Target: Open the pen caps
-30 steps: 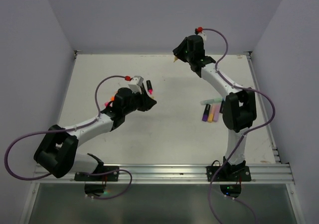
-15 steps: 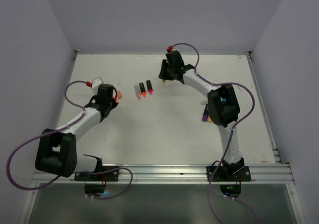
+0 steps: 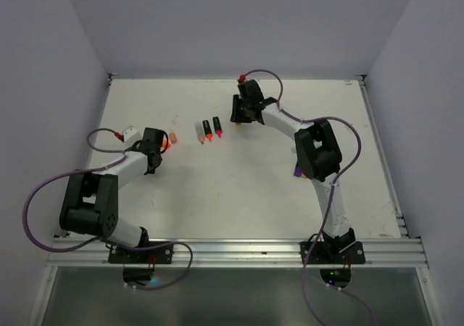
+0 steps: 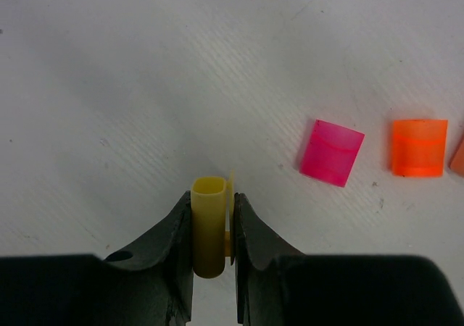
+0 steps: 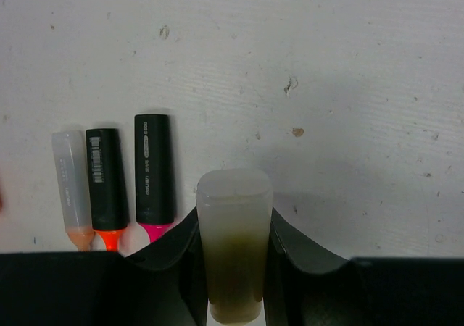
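My left gripper (image 4: 212,203) is shut on a stubby yellow pen cap (image 4: 209,228), held just above the table. To its right lie a pink cap (image 4: 332,153) and an orange cap (image 4: 418,147), with a peach one (image 4: 458,156) at the frame edge. In the top view the left gripper (image 3: 159,146) is beside these caps (image 3: 172,138). My right gripper (image 5: 233,224) is shut on a translucent, yellowish highlighter body (image 5: 233,246). Left of it lie three uncapped pens: peach-tipped (image 5: 71,188), orange-tipped (image 5: 106,185) and pink-tipped (image 5: 153,174). From above, the right gripper (image 3: 238,117) stands right of that row (image 3: 208,129).
A purple highlighter (image 3: 298,172) shows partly behind the right arm's elbow at mid-right. White walls close the table on the left, back and right. The left arm's cable (image 3: 43,195) loops out over the left edge.
The left arm has swung left and drawn back to the caps with the yellow cap in it. The right arm has moved left and forward toward the row of uncapped pens.
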Robot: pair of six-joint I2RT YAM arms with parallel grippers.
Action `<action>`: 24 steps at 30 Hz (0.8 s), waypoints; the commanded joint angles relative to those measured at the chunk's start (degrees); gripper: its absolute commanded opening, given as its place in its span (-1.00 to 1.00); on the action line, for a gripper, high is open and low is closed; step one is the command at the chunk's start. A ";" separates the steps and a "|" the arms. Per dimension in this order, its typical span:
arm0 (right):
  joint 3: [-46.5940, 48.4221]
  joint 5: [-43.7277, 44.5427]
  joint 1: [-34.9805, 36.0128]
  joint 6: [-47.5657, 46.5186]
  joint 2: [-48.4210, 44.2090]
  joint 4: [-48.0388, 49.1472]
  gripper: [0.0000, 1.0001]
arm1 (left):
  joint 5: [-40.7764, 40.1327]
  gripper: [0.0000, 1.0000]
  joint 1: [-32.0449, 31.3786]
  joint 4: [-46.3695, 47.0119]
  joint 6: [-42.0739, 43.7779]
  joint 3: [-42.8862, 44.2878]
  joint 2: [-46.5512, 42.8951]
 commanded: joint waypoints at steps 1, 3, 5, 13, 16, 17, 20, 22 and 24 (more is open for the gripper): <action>4.75 -1.63 -0.20 -2.18 1.24 -0.89 -1.00 | -3.53 -1.00 1.37 2.12 -1.17 2.91 1.23; 5.81 -2.07 -0.21 -2.53 2.04 -1.77 -1.00 | -3.00 -1.00 1.89 4.94 0.68 3.00 1.93; 7.30 -2.51 -0.21 -2.53 3.35 -2.30 -1.00 | -2.39 -0.98 2.85 5.29 0.68 3.70 2.89; 9.33 -3.83 -0.29 -2.27 5.55 -2.83 -1.00 | 5.78 -0.48 5.76 11.44 3.23 3.18 6.41; 10.38 -4.27 -0.38 -2.00 6.52 -3.09 -1.00 | 5.96 -0.10 6.11 12.32 3.32 3.52 7.20; 10.73 -4.36 -0.38 -1.92 6.70 -3.35 -1.00 | 6.05 -0.06 6.20 12.06 3.41 3.78 7.29; 12.23 -4.89 -0.38 -1.39 8.02 -3.88 -1.00 | 5.96 0.01 6.38 11.97 3.76 4.40 7.29; 12.93 -5.06 -0.29 -1.13 8.72 -3.79 -1.00 | 5.35 0.16 6.47 11.54 3.85 4.84 7.12; 13.63 -5.41 -0.29 -0.95 9.25 -4.14 -1.00 | 5.44 0.20 6.55 11.53 4.20 5.02 6.59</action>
